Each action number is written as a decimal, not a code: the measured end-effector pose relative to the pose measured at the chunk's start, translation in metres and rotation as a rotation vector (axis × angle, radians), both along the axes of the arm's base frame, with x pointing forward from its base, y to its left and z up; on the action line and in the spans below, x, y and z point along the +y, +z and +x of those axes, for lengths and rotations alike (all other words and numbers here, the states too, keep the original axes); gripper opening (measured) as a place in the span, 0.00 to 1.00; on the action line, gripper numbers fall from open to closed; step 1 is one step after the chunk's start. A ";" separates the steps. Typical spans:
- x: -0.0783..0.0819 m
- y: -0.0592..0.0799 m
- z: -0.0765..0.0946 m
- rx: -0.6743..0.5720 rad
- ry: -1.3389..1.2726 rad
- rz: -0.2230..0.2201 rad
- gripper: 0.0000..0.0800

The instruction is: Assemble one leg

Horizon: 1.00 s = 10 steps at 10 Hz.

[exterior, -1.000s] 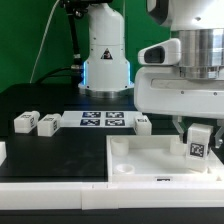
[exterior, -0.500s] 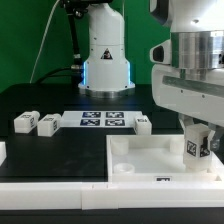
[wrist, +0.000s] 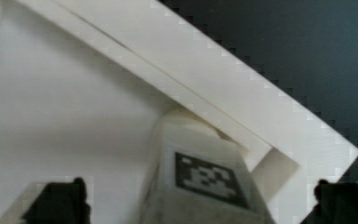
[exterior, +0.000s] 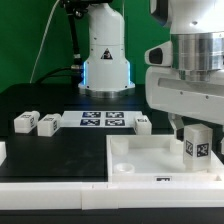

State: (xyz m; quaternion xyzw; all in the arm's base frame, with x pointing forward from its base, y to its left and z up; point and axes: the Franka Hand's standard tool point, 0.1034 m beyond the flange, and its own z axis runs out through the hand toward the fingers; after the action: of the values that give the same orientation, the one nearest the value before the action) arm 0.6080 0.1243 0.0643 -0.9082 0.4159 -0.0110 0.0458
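Note:
My gripper (exterior: pixel 196 128) hangs over the large white square panel (exterior: pixel 150 152) at the exterior view's right. A leg (exterior: pixel 197 143), a white stubby block with a black-and-white tag, stands upright on the panel near its right corner, between my fingers. In the wrist view the leg (wrist: pixel 208 170) sits midway between the two dark fingertips (wrist: pixel 55 200), with a gap on each side. The gripper (wrist: pixel 201 202) is open around the leg and does not touch it.
Two more legs (exterior: pixel 23 122) (exterior: pixel 46 124) lie at the exterior view's left and a third (exterior: pixel 143 123) lies behind the panel. The marker board (exterior: pixel 100 120) lies between them. A round corner socket (exterior: pixel 124 168) shows on the panel. The robot base (exterior: pixel 105 60) stands behind.
The gripper body has turned and shifted slightly over the panel's right corner. The leg has gone from tilted to upright between the fingers.

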 end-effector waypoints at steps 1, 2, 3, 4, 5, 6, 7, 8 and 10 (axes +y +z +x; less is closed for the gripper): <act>-0.003 0.000 0.001 -0.010 0.149 -0.008 0.80; -0.005 0.001 0.002 -0.020 0.265 -0.017 0.81; -0.004 0.001 0.002 -0.030 0.395 -0.025 0.81; -0.003 0.001 0.002 -0.039 0.514 -0.031 0.81; -0.002 0.002 0.003 -0.047 0.608 -0.038 0.81; -0.001 0.002 0.002 -0.054 0.719 -0.049 0.81; 0.002 0.003 0.002 -0.060 0.792 -0.053 0.81; 0.004 0.003 0.002 -0.062 0.834 -0.057 0.81; 0.003 0.002 0.002 -0.067 0.960 -0.072 0.81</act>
State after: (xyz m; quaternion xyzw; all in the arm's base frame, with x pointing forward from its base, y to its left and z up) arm 0.6098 0.1269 0.0667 -0.9977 -0.0527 -0.0324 0.0279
